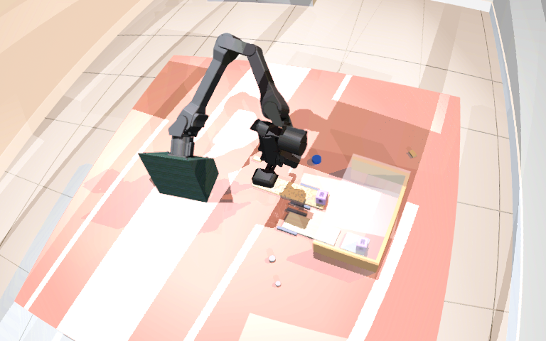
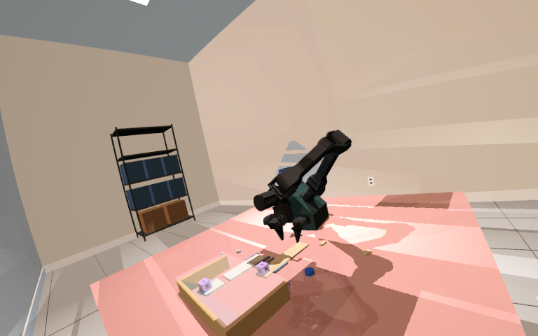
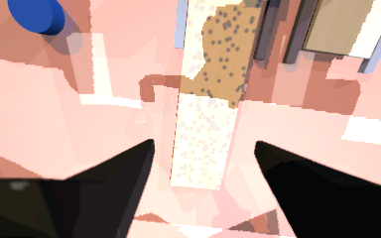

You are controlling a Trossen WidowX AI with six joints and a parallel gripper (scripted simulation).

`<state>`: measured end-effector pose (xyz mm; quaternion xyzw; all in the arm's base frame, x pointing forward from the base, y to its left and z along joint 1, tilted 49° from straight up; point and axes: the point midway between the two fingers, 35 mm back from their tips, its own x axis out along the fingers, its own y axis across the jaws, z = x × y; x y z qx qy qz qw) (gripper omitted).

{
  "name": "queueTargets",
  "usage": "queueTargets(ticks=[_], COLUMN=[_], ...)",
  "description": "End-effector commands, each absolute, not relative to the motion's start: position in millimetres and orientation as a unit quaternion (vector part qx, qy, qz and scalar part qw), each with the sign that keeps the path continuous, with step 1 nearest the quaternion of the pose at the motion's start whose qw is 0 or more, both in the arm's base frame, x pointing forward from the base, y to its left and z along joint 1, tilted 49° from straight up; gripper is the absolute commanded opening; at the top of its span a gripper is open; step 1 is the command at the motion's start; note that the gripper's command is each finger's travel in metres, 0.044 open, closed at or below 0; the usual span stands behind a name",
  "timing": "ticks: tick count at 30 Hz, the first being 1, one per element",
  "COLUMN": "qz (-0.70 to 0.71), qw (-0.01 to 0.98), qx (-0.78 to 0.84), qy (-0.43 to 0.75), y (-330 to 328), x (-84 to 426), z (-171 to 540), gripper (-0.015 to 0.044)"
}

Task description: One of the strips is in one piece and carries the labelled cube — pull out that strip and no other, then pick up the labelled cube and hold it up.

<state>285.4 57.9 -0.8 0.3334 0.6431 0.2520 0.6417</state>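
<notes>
The small lilac cube marked with a letter [image 1: 321, 196] sits on the far end of a long tan strip speckled with dots [image 3: 212, 94], just outside the open side of a shallow wooden tray with pale yellow walls [image 1: 393, 224]. A second lilac lettered cube [image 1: 362, 244] rests on a white strip piece inside that tray, near its corner. The strip's near end lies below the black parallel-jaw gripper [image 3: 203, 159], whose fingers stand wide apart on either side of it, raised off the strip and gripping nothing. A blue round disc [image 1: 316, 159] lies well off to the side of the strip. All this rests on a glossy pink table top [image 2: 436, 253] crossed by white patches of light and dark shadows. Beyond are beige walls, a pale tiled floor and a black metal shelf rack [image 2: 153, 178] with blue and brown boxes.
</notes>
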Motion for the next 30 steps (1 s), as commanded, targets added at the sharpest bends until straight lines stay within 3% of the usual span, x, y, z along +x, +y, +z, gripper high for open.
queueTargets(ticks=[1, 30], qz=[0.252, 0.253], qw=[0.641, 0.643], qx=[0.330, 0.329], qy=[0.645, 0.643], y=[53.8, 26.7], x=[300.1, 408.3], z=[-2.5, -4.1], gripper=[0.0440, 0.0440])
